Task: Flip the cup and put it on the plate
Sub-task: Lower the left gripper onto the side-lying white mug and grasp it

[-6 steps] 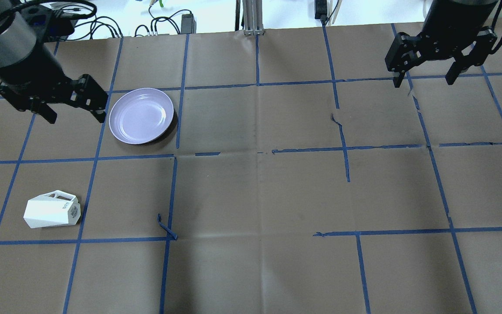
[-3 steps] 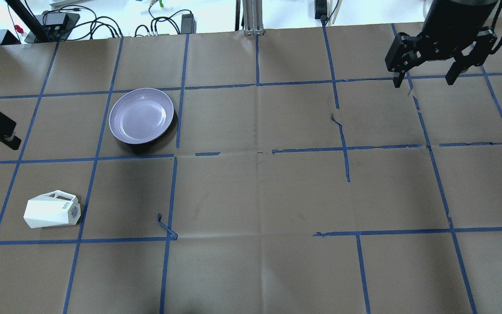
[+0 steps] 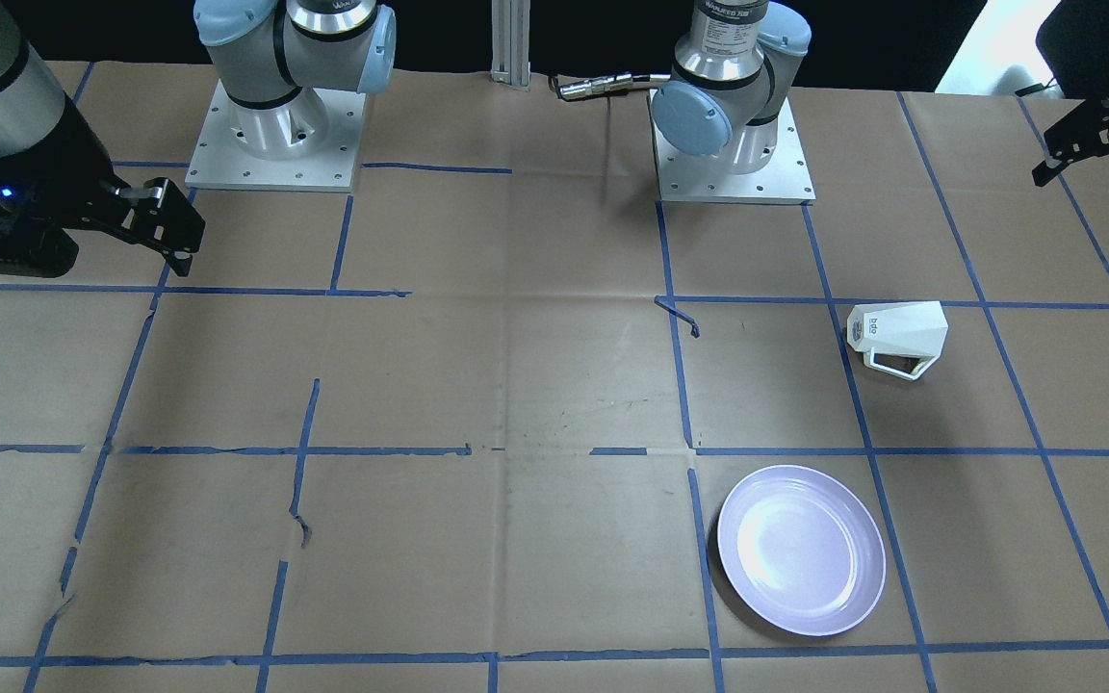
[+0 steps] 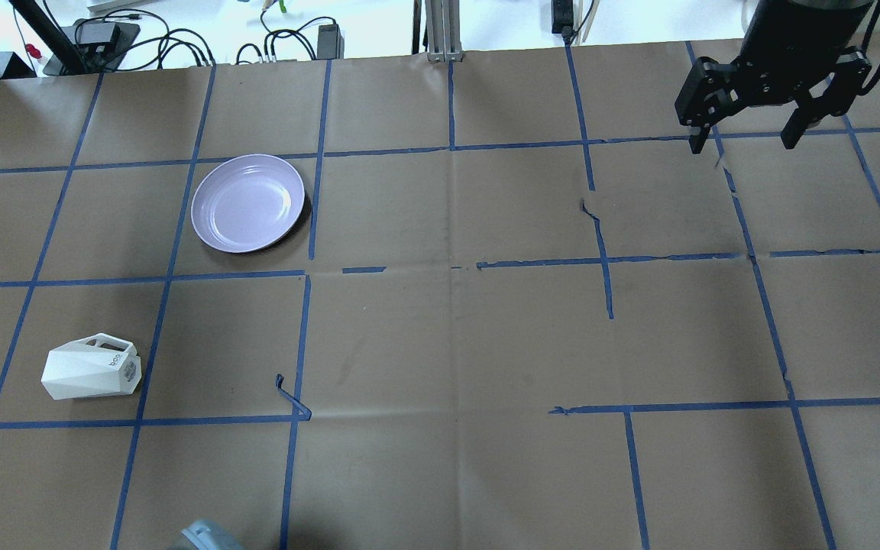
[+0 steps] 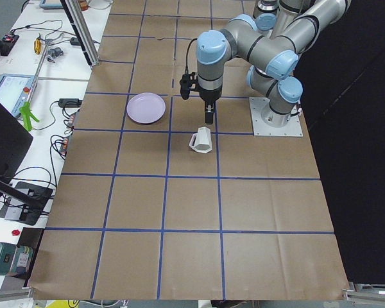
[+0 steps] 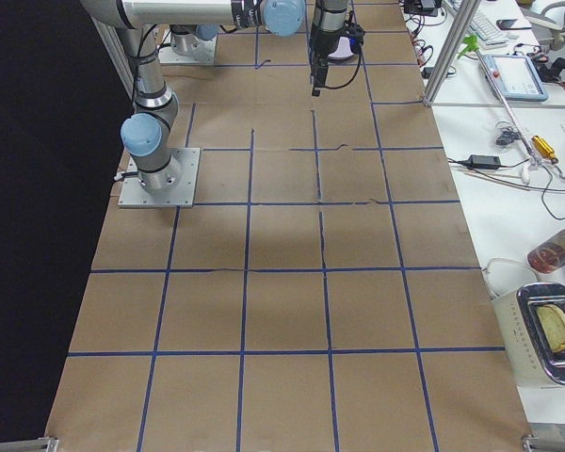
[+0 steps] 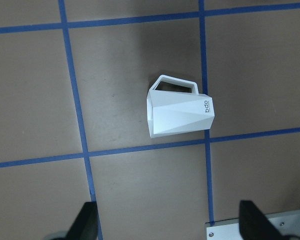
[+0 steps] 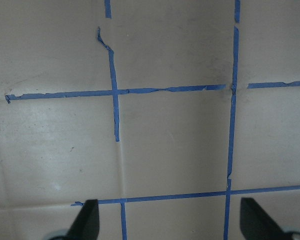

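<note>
Left claw (image 3: 1084, 181) (unseen overhead) hovers open above cup (image 3: 896, 332).

Bare table (image 4: 448, 344) rings the cup (image 4: 91, 376), plate (image 4: 247, 203) well apart.

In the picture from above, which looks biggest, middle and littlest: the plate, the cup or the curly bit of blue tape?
1. plate: biggest.
2. cup: smaller, lying on its side.
3. blue tape curl: tiniest.
All three lie on the table, so nearness to the camera does not change the order.
</note>
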